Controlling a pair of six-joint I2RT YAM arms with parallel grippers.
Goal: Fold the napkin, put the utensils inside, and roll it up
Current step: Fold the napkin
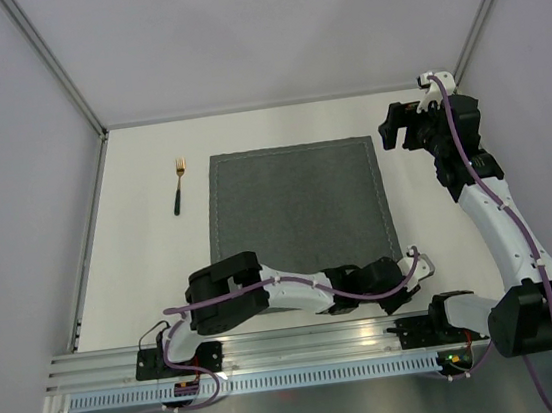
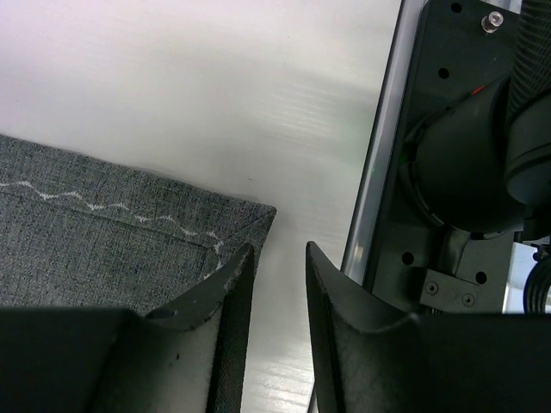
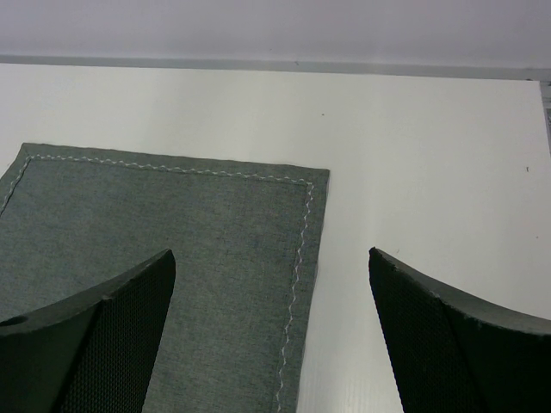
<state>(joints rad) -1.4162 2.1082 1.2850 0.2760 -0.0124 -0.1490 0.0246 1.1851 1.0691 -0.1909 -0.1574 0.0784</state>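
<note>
The dark grey napkin (image 1: 299, 209) lies flat and unfolded in the middle of the white surface (image 1: 153, 272). The left pincer (image 2: 277, 249) sits low at the napkin's near right corner. Its jaws are a narrow gap apart with bare surface showing between them, and one finger (image 2: 232, 292) is at the corner's tip. The right pincer (image 3: 269, 254) hovers by the far right corner, jaws wide apart and holding nothing. A fork (image 1: 181, 185) with gold tines and a dark handle lies left of the napkin, apart from it.

Fork (image 1: 180, 183), seemingly, lies left of napkin (image 1: 301, 203).
</note>
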